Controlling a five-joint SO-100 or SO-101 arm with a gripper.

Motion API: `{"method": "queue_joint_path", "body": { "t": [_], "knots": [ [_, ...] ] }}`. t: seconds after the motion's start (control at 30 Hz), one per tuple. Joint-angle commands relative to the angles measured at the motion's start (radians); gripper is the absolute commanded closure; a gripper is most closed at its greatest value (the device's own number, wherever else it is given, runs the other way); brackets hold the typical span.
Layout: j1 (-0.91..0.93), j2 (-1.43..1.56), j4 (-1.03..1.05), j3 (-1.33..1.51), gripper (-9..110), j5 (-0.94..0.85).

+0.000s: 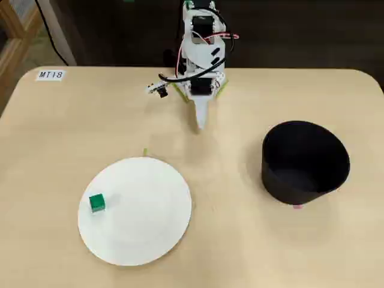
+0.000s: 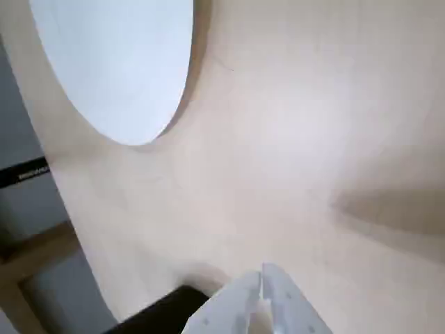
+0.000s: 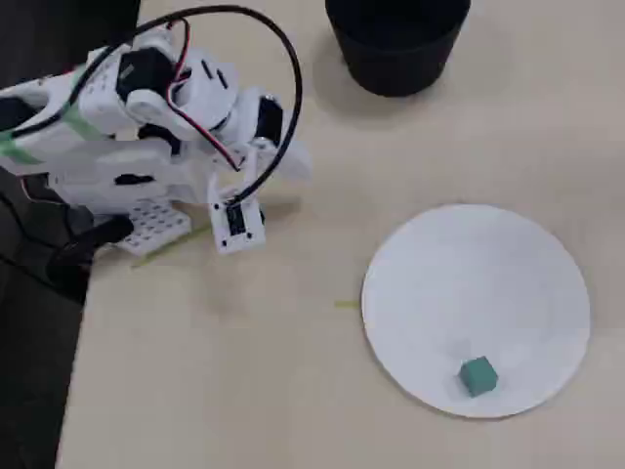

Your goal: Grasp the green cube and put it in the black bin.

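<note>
Hand [image 2: 261, 280] closed, empty; green cube [image 1: 97, 203] on white plate [image 1: 150, 234].

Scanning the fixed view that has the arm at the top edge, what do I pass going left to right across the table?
Small label at the far left corner → green cube → white plate it sits on → gripper with fingers together → black bin.

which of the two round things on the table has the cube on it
The flat white round plate; the small green cube sits near its edge. The black round bin looks empty.
</note>
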Motion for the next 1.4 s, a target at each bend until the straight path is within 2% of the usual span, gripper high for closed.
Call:
{"method": "queue_joint_path", "body": {
  "t": [0.0,0.37,0.5,0.6,0.7,0.8,1.0,1.23,1.37],
  "knots": [
    [0.023,0.005,-0.018,-0.005,102,0.018],
    [0.008,0.005,-0.023,-0.003,102,0.017],
    [-0.074,0.005,-0.031,-0.023,102,0.067],
    [-0.140,0.002,-0.040,-0.144,102,0.123],
    [-0.147,-0.080,-0.080,-0.327,102,0.164],
    [-0.149,-0.357,-0.078,-0.626,102,0.141],
    [-0.075,-1.025,0.267,-1.410,102,0.008],
    [-0.055,-1.425,0.311,-1.735,102,0.026],
    [-0.049,-1.792,0.486,-2.166,102,0.038]
  ]
}}
